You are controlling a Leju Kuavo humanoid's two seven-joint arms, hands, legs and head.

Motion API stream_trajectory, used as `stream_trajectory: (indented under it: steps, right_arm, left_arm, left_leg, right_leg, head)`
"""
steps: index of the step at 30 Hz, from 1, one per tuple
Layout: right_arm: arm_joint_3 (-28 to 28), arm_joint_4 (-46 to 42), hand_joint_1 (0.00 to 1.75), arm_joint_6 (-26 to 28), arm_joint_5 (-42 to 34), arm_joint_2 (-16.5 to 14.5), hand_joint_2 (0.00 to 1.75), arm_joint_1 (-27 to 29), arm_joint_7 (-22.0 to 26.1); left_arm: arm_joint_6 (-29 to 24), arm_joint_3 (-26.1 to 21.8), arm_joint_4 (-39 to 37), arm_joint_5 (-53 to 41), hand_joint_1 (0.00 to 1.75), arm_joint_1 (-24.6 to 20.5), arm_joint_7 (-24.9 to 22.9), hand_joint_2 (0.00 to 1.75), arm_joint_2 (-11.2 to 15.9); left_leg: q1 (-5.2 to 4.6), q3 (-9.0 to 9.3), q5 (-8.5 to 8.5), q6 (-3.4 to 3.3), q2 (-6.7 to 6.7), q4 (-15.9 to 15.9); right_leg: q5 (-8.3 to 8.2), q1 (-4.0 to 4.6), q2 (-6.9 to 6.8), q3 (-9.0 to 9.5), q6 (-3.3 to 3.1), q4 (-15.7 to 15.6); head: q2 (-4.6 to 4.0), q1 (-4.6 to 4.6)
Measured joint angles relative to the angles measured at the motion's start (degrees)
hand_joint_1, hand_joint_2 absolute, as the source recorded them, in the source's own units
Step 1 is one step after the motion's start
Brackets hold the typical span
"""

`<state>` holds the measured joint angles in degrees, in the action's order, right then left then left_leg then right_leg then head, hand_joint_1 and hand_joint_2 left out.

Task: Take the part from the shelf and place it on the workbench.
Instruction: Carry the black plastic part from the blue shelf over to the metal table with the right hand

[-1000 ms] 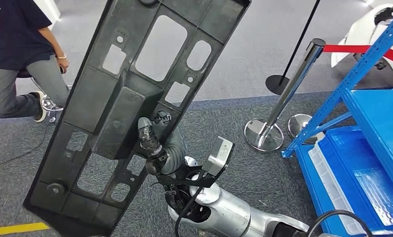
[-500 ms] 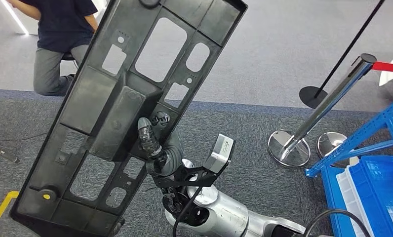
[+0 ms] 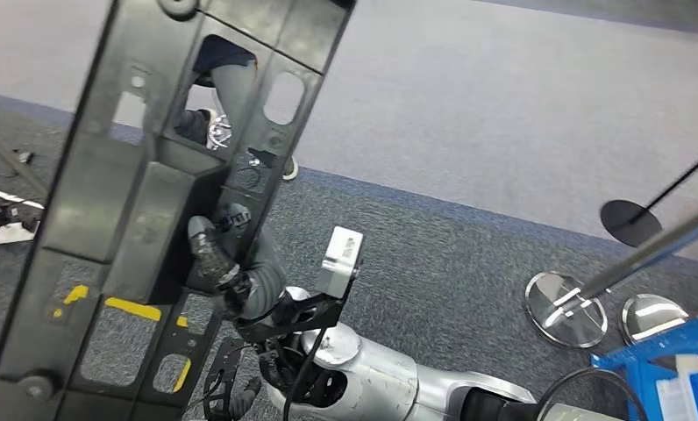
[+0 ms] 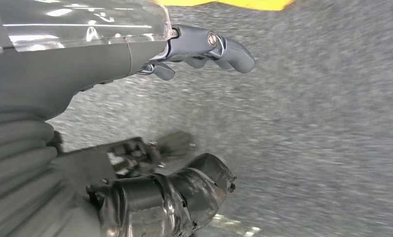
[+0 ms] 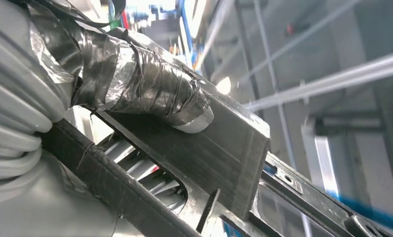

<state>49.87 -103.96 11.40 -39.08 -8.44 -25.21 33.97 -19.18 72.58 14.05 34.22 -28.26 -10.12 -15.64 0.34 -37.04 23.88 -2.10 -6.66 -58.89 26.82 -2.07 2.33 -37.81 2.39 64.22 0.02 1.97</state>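
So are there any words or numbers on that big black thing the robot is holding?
None can be read.
Black part, held by the right hand: cut-out holes and screw spots, no writing.
Grey box at the wrist: no readable label.
Yellow floor tape: plain.

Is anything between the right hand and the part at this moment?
No. The right hand already grips the black part, thumb pressed on its raised block in the right wrist view. No workbench appears, so that path cannot be judged.
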Motion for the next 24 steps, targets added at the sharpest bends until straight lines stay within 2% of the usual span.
stream_trajectory:
  steps: [1,2,4,5,7,8,9,10,11,12,13,15,16,17,18,20,21,22,24]
  right_arm:
    - [0.7,0.4,1.75,0.3,0.1,-0.3,1.75,-0.5,0.1]
    - [1.4,0.8,1.75,0.8,0.1,-0.7,1.75,-0.9,0.3]
    - [3.0,1.8,1.75,1.5,0.3,-1.6,1.75,-1.5,0.9]
    - [3.7,2.3,1.75,1.8,0.3,-2.1,1.75,-1.8,1.0]
    - [4.9,3.0,1.75,1.9,0.4,-3.1,1.75,-2.3,1.3]
    - [5.4,3.3,1.75,1.9,0.4,-3.4,1.75,-2.6,1.4]
    - [5.7,3.6,1.75,1.9,0.4,-3.6,1.75,-2.8,1.5]
    - [6.1,4.0,1.75,1.9,0.4,-3.8,1.75,-2.9,1.6]
    - [6.4,4.3,1.75,1.8,0.5,-4.0,1.75,-3.0,1.8]
    - [6.8,4.7,1.75,1.7,0.7,-4.2,1.75,-3.0,2.3]
    - [7.0,4.9,1.75,1.4,1.1,-4.6,1.75,-3.0,3.0]
    - [7.2,5.2,1.75,0.6,2.2,-5.8,1.75,-2.9,4.6]
    - [7.2,5.2,1.75,0.3,2.8,-6.4,1.75,-2.9,5.1]
    - [7.2,5.3,1.75,0.1,3.2,-7.0,1.75,-2.8,5.2]
    - [7.2,5.4,1.75,0.3,3.4,-7.4,1.75,-2.8,4.8]
    - [7.3,5.6,1.75,1.2,3.5,-7.8,1.75,-2.9,3.1]
    - [7.3,5.9,1.75,1.8,3.3,-7.9,1.75,-3.0,2.5]
    - [7.3,6.1,1.75,2.2,3.1,-7.8,1.75,-3.1,2.3]
    - [7.3,6.8,1.75,2.9,2.5,-7.4,1.75,-3.5,3.0]
  left_arm:
    - [0.0,0.0,0.0,-0.2,0.0,0.1,2.4,1.75,-0.3]
    - [-0.1,0.0,0.0,-0.5,0.0,0.3,5.8,1.75,-0.4]
    - [-0.6,0.0,0.0,-1.3,0.0,1.1,14.5,1.75,0.2]
    - [-0.9,0.0,0.0,-1.6,0.0,1.5,17.9,1.75,0.6]
    - [-1.7,0.0,0.0,-1.8,0.0,1.9,21.9,1.75,1.2]
    - [-2.2,0.0,0.0,-1.8,0.0,2.0,23.1,1.75,1.2]
    - [-2.7,0.0,0.1,-1.9,0.0,2.1,24.2,1.75,1.2]
    - [-3.2,0.0,0.2,-2.1,0.0,2.2,25.4,1.75,1.1]
    - [-3.6,0.0,0.3,-2.1,0.0,2.5,26.3,1.75,1.0]
    - [-4.0,0.0,0.5,-2.2,0.0,2.9,27.2,1.75,1.0]
    - [-4.4,0.0,0.6,-2.2,0.0,3.2,28.1,1.75,0.9]
    - [-5.1,0.0,1.0,-2.3,0.0,3.5,29.6,1.75,0.7]
    - [-5.4,0.0,1.3,-2.4,0.0,3.6,30.1,1.75,0.6]
    - [-5.5,0.0,1.5,-2.5,0.0,3.6,30.4,1.75,0.5]
    - [-5.5,0.0,1.7,-2.6,0.0,3.7,30.1,1.75,0.5]
    - [-4.9,0.0,1.8,-2.2,0.0,4.0,28.6,1.75,0.5]
    - [-4.2,-0.1,1.8,-2.0,0.0,4.2,27.4,1.75,0.5]
    - [-2.9,-0.2,1.8,-1.9,0.0,4.3,25.9,1.75,0.5]
    - [1.9,-0.3,1.7,-2.4,0.0,4.3,21.9,1.75,0.8]
  left_leg:
    - [0.06,-0.33,0.22,0.42,-0.7,-0.4]
    - [0.12,-0.66,0.36,0.83,-1.3,-0.7]
    - [0.45,-1.02,0.32,1.57,-2.38,-0.6]
    - [0.47,-1.15,0.47,1.85,-1.85,-0.8]
    - [0.29,-2.68,2.04,2.31,1.52,-3.8]
    - [0.16,-4.21,3.46,2.49,3.7,-6.9]
    - [0.16,-6.17,4.96,2.65,5.08,-10.5]
    - [0.21,-7.92,6.02,2.7,5.74,-13.6]
    - [0.23,-8.87,6.2,2.64,6.03,-15.2]
    - [0.21,-8.77,5.47,2.47,6.2,-14.8]
    - [0.12,-7.48,3.9,2.18,6.47,-12.3]
    - [-0.64,-3.32,0.96,1.29,8.63,-4.8]
    - [-1.14,-1.76,0.23,0.85,9.63,-2.0]
    - [-1.58,-0.93,0.11,0.5,10.34,-0.6]
    - [-1.85,-0.75,0.26,0.28,10.19,-0.4]
    - [-1.69,-0.21,0.07,-0.14,8.89,0.5]
    - [-1.44,0.3,-0.05,-0.37,8.19,1.0]
    - [-1.15,0.82,-0.21,-0.67,7.51,1.6]
    - [-0.82,1.32,-0.29,-1.12,5.99,2.0]
  right_leg:
    - [-0.67,-0.19,1.05,1.02,-0.07,-2.3]
    - [-0.62,-0.2,1.77,1.55,-0.3,-3.4]
    - [-0.47,0.05,1.1,1.89,-1.25,-3.6]
    - [-0.51,0.11,0.54,2.09,-1.7,-3.7]
    - [-0.5,0.13,-0.8,2.56,-2.49,-4.1]
    - [-0.38,0.36,-1.62,2.79,-2.76,-4.2]
    - [-0.2,0.57,-2.57,2.94,-3.01,-4.2]
    - [-0.02,0.79,-3.55,3.06,-3.18,-4.2]
    - [0.16,0.98,-4.45,3.18,-3.29,-4.2]
    - [0.34,1.15,-5.25,3.3,-3.34,-4.2]
    - [0.54,1.3,-5.97,3.49,-3.35,-4.2]
    - [1.0,1.57,-7.21,4.0,-3.22,-4.2]
    - [1.2,1.65,-7.73,4.23,-3.06,-4.3]
    - [1.34,1.72,-8.18,4.43,-2.86,-4.4]
    - [1.44,1.78,-8.66,4.64,-2.62,-4.6]
    - [1.8,1.77,-9.17,5.26,-2.07,-4.9]
    - [2.36,1.71,-8.31,5.27,-1.85,-4.4]
    - [3.39,1.65,-6.87,4.68,-1.67,-2.7]
    - [6.28,1.47,-3.65,1.4,-1.5,3.9]
  head:
    - [0.0,0.01]
    - [0.0,0.02]
    - [0.01,0.02]
    - [0.01,0.0]
    - [0.01,-0.21]
    - [0.01,-0.31]
    - [0.01,-0.39]
    - [0.01,-0.39]
    - [0.0,-0.39]
    - [0.0,-0.39]
    - [0.0,-0.39]
    - [0.0,-0.39]
    - [0.0,-0.38]
    - [0.0,-0.37]
    - [0.0,-0.37]
    - [0.01,-0.34]
    - [0.0,-0.35]
    - [0.0,-0.3]
    - [-0.01,-0.22]
